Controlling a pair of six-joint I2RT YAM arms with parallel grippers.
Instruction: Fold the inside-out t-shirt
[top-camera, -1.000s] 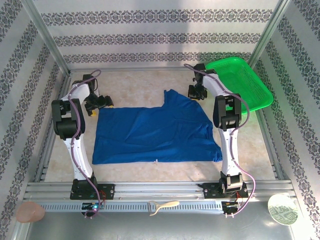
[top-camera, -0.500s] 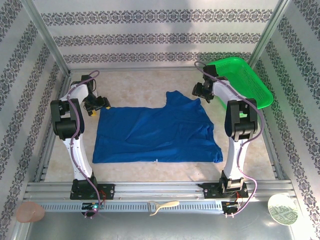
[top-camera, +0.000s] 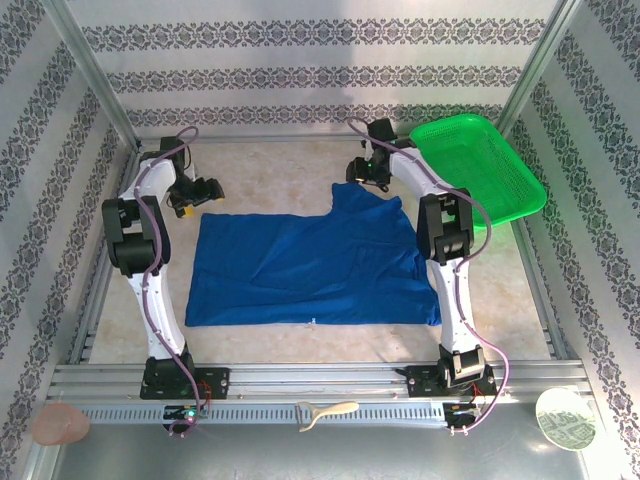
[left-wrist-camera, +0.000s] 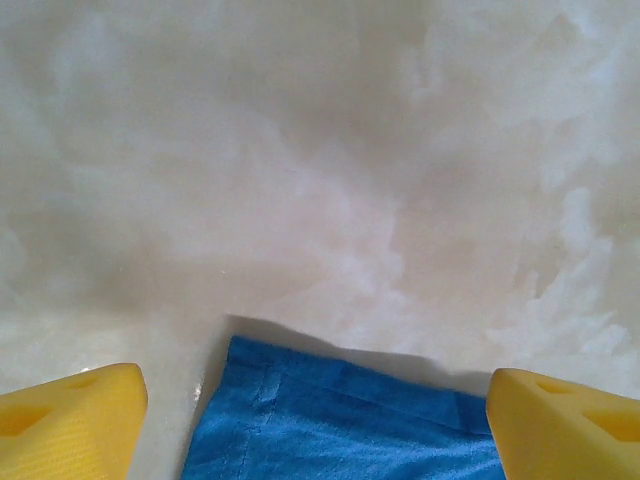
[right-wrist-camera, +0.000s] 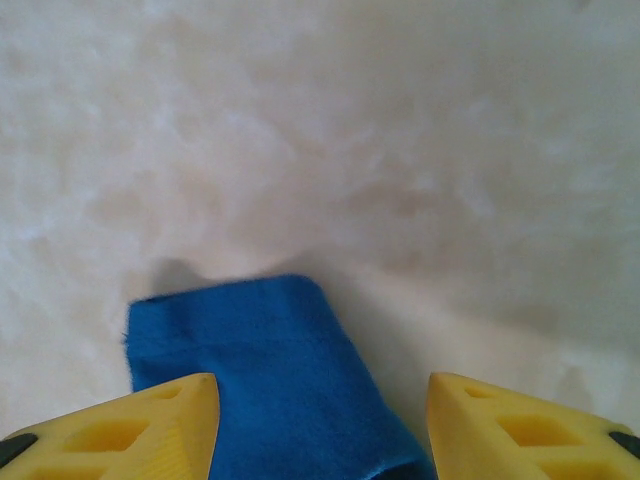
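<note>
Tabletop (top-camera: 280, 165) bears flat t-shirt (top-camera: 310, 265); left wrist view reveals hem stitching (left-wrist-camera: 350, 385)

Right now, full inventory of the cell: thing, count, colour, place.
t-shirt: 1, royal blue, spread flat mid-table
mesh basket: 1, green, far right corner
table: 1, beige marbled, under the shirt
round object: 1, pink, near left corner, in front of the rail
utensil: 1, cream, on the near rail, centre; type unclear
dish: 1, whitish and patterned, near right corner
left gripper: 1, yellow fingers, open, at the shirt's far left corner
right gripper: 1, yellow fingers, open, at the shirt's far flap
</note>
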